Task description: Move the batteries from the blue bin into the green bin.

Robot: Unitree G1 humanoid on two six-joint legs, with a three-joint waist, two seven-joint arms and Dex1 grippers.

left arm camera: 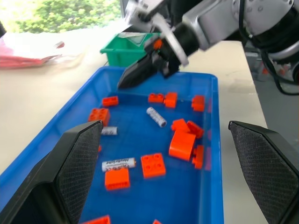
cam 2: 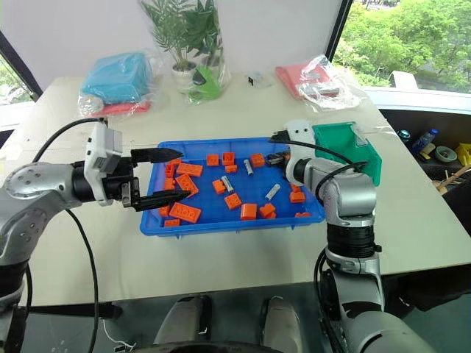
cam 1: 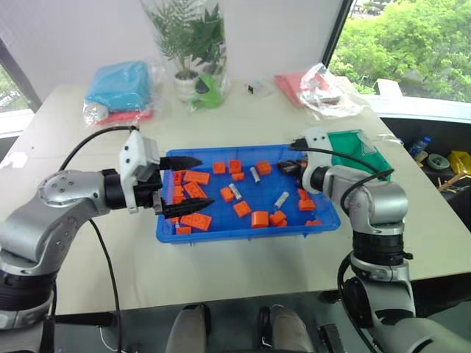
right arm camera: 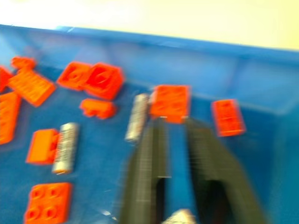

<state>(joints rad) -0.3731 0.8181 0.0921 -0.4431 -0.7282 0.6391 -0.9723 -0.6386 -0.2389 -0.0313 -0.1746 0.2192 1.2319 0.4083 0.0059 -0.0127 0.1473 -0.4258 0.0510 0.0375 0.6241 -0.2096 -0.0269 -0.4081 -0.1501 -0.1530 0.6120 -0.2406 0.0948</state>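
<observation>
1. The left gripper (cam 1: 204,181) is wide open. It hangs over the left end of the blue bin (cam 1: 243,234), pointing across it, and there's nothing between its two black fingers.
2. The blue bin sits mid-table and is full of orange blocks (cam 1: 196,220), mostly piled up toward its left side.
3. The batteries are all still lying on the floor of the blue bin. I count three in the middle stretch: one (cam 1: 235,192) near the centre, one (cam 1: 255,174) further back, and one (cam 1: 282,198) a bit more to the right. Each of them is lying flat among the blocks.
4. The right gripper (right arm camera: 175,122) is over the right back part of the blue bin, angled downward. It's nearly closed, just starting to open, and it hasn't got anything.
5. The green bin (cam 1: 360,143) is on the table just beside the blue bin's far right corner. From here I can't see what's inside it.
</observation>
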